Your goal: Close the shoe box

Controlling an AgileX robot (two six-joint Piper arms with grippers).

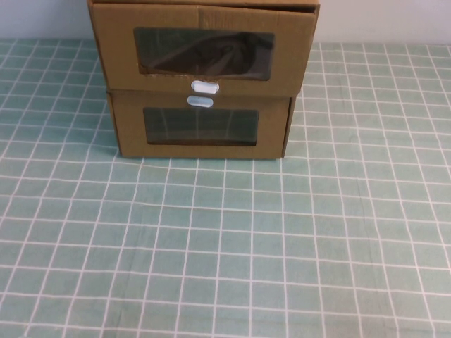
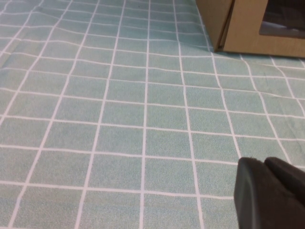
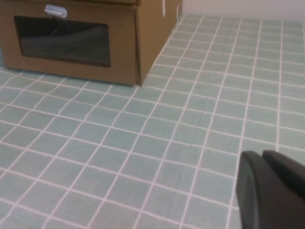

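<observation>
The shoe box [image 1: 203,51] sits on a lower box [image 1: 201,127] at the table's [image 1: 225,246] far edge — its drawer juts forward past the lower front. Left gripper [image 2: 269,193] and right gripper [image 3: 271,188] hover over open cloth, well apart from both boxes.

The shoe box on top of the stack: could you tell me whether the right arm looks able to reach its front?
Probably yes. The shoe box faces bare green tablecloth, nothing before it. The right gripper and left gripper sit low and back from the lower box.
</observation>
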